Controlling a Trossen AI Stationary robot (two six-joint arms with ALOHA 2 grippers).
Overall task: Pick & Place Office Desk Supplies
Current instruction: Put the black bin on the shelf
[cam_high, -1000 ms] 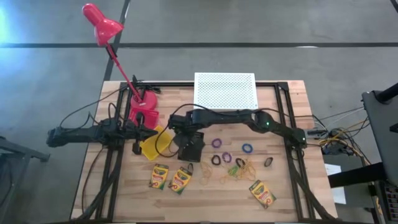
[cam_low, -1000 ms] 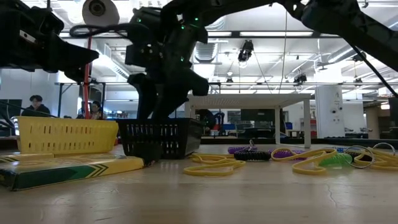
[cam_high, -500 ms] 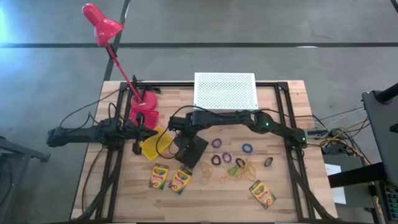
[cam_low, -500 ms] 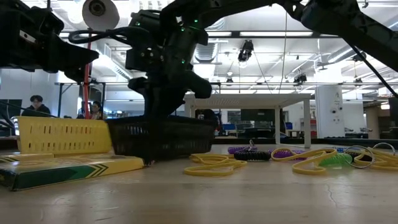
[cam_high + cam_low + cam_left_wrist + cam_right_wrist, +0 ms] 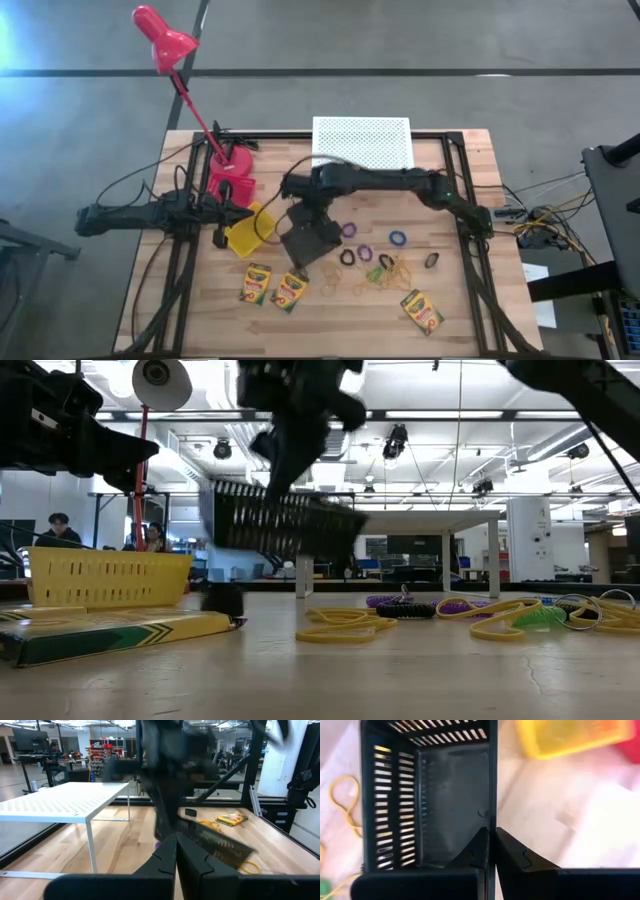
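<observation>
I see a light wooden desk (image 5: 200,315) with a dark frame lying across it. On it, at the back edge, stands the white perforated riser (image 5: 362,145); the red lamp's base (image 5: 231,172) sits toward the left, with the red basket just in front of it and the yellow one in front of that. Two crayon boxes (image 5: 272,287) lie side by side near the front, a third crayon box (image 5: 422,311) front right. Between them lie loose tan rubber bands (image 5: 390,270) and small rings (image 5: 399,239), purple, blue and black, scattered mid-desk
</observation>
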